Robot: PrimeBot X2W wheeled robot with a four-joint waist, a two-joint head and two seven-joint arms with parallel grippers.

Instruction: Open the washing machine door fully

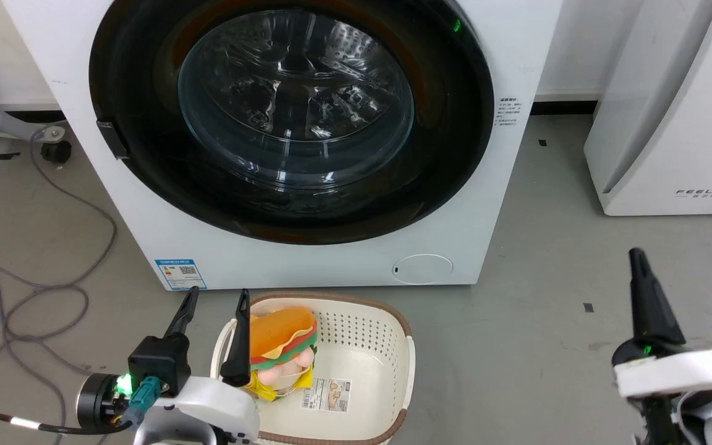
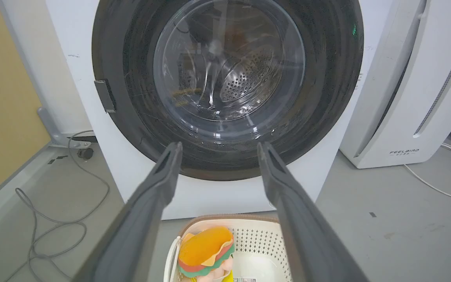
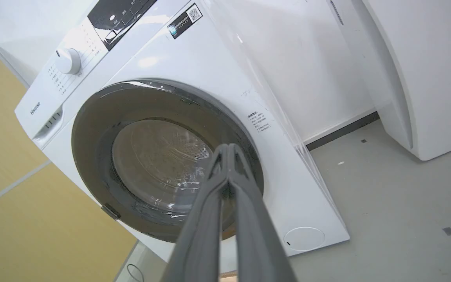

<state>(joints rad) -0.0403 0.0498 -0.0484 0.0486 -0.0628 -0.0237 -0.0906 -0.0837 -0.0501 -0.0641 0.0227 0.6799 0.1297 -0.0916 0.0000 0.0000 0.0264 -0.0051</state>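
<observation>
The door (image 1: pixel 294 105) is shut, its black ring flat against the front of the washer (image 1: pixel 504 185), which stands on the floor (image 1: pixel 547 266). A small dark tab (image 1: pixel 112 139) sits on the ring's left edge.

The left gripper (image 1: pixel 218 292) is raised above the basket, in front of the door and apart from it. Its jaws point toward the door. In the left wrist view the door (image 2: pixel 229 70) lies straight ahead of the left gripper (image 2: pixel 219 145), and the lower rim of the ring shows between the two tips. The jaws are spread wide and hold nothing. The basket (image 1: pixel 402 346) with a burger toy (image 1: pixel 282 340) lies below them. The right-hand finger does not touch the toy.

The right gripper (image 1: pixel 640 272) is out to the right over bare floor, well clear of the washer, in front of a white appliance (image 1: pixel 659 123). In the right wrist view the door (image 3: pixel 159 164) is ahead and to the left. The right gripper (image 3: pixel 227 148) points at the ring's right side without touching it. Its jaws are closed, tips pressed together, with nothing between them.
</observation>
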